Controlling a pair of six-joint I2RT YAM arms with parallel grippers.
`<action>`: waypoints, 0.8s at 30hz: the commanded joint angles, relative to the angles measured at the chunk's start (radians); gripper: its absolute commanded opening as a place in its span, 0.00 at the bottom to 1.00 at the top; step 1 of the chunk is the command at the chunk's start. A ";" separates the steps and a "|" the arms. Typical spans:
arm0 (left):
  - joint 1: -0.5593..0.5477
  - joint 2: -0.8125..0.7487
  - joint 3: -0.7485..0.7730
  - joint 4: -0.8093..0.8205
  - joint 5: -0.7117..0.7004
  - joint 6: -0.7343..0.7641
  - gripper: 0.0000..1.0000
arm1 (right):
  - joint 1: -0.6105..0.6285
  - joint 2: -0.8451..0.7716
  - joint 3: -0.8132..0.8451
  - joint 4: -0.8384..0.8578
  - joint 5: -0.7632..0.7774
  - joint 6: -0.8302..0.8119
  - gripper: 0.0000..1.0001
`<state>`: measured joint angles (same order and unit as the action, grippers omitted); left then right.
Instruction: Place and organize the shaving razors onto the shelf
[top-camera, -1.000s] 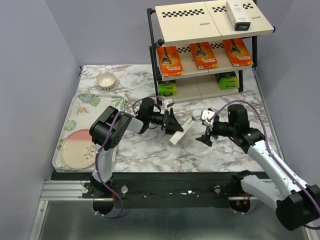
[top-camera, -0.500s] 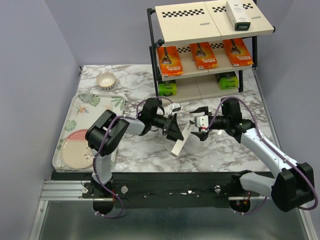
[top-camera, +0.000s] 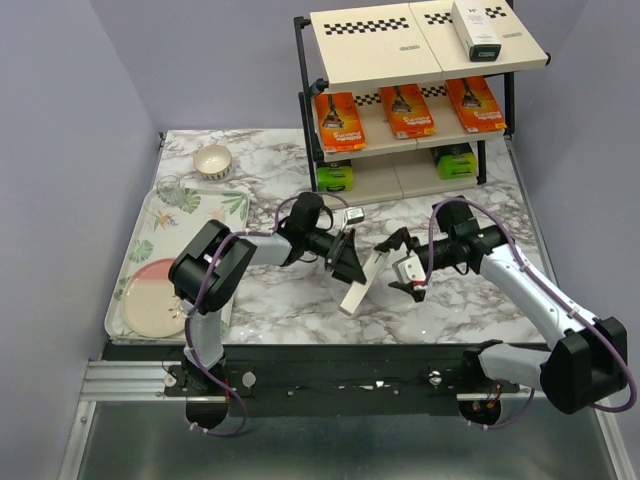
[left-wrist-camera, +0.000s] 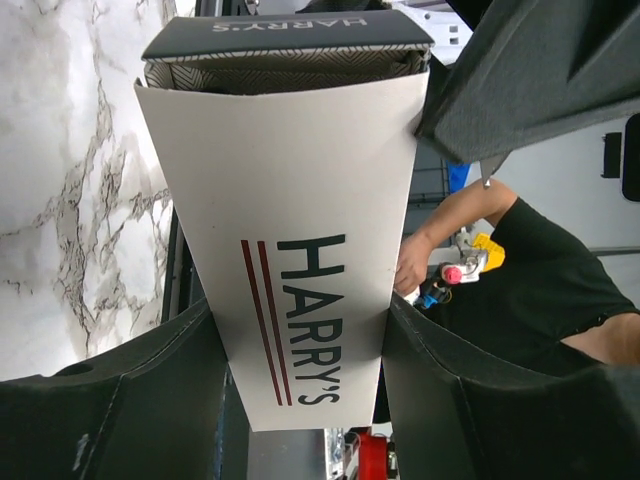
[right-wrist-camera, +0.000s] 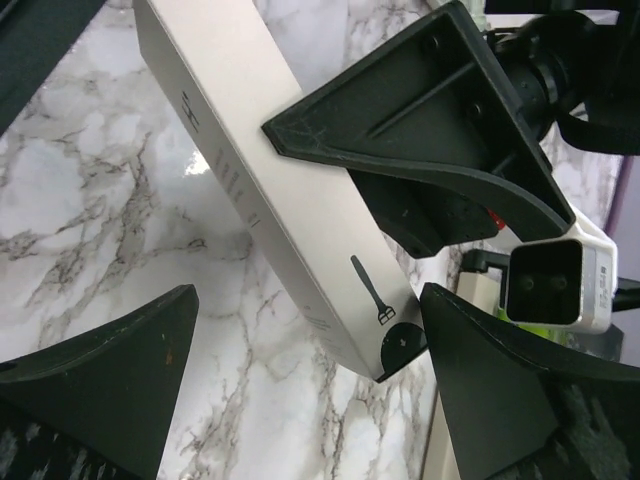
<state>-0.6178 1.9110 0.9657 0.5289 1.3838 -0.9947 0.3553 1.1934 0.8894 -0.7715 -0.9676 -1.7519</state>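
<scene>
Grips the last loose razor pack, a slim white box (top-camera: 360, 283), with the left gripper (top-camera: 350, 268) at the centre of the top view, fingers (left-wrist-camera: 120, 420) closed on its two long sides. Holds it steeply tilted, lower end down by the marble surface (top-camera: 290, 300); cannot tell whether touching.

Has turned the right gripper (top-camera: 405, 264) and moved it slightly inward within the last second. Was well to the right of the box then, up by its upper end half a second ago, and sits just right of its middle now. Keeps the right fingers (right-wrist-camera: 90, 390) spread wide, closed on nothing, with the box end ahead of the gap in the right wrist view. Has also stood the box up steeper than in the earliest frame and nudged the left gripper a little toward the table's front edge.

Looks like setting up a hand-over to the arm nearer the shelf (top-camera: 375, 45) in the upper right.

Shows no change on the shelf: second white box (top-camera: 476, 30) on the top board, three orange packs (top-camera: 405, 110) on the middle, two black packs (top-camera: 335, 178) with lime ends on the bottom. Leaves one pack of seven to place, probably beside its twin on top.
</scene>
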 joint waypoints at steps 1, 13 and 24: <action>-0.020 -0.061 0.042 -0.164 0.050 0.167 0.63 | 0.037 0.093 0.098 -0.120 -0.025 -0.027 0.99; -0.034 -0.087 0.076 -0.349 0.037 0.303 0.62 | 0.083 0.184 0.203 -0.259 0.061 -0.097 0.68; 0.098 -0.148 0.194 -0.843 -0.199 0.671 0.77 | 0.085 0.112 0.223 -0.368 0.133 0.052 0.35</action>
<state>-0.6140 1.8500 1.0691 0.0429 1.3731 -0.5797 0.4370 1.3514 1.0786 -1.0401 -0.8719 -1.8122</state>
